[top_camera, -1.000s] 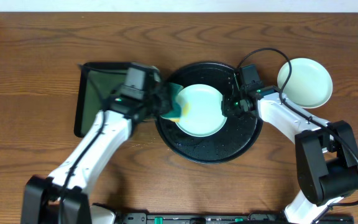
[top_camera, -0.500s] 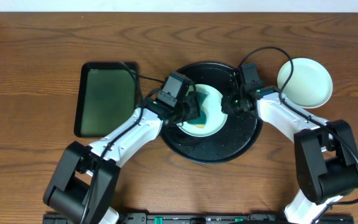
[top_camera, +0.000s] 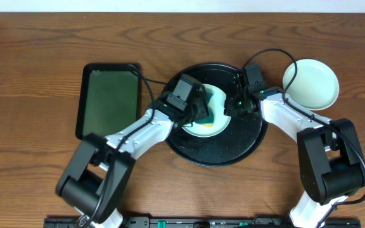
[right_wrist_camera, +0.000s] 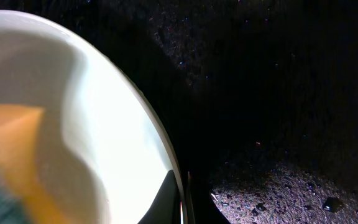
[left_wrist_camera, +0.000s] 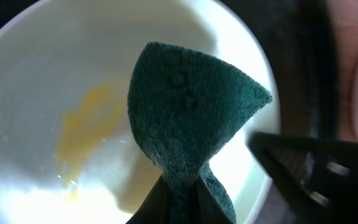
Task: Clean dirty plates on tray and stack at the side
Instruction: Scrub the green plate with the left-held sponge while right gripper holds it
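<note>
On the brown wooden table (top_camera: 30, 63), the large round black speckled tray (top_camera: 214, 158) sits just right of a rectangular dark green tray (top_camera: 109, 101). One pale mint-green round plastic plate (top_camera: 310, 83) lies on the wood near the black tray's upper right. A second pale plate (left_wrist_camera: 73, 74), smeared yellow, lies inside the black tray; the right gripper (right_wrist_camera: 180, 200) pinches its rim, and the left gripper (left_wrist_camera: 182, 199) clamps a dark green scouring sponge (left_wrist_camera: 191, 118) over its bowl.

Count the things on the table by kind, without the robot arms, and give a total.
Trays: 2, the black tray and the green tray
Plates: 2, the smeared plate and the side plate
Sponges: 1, the sponge
Total: 5
</note>
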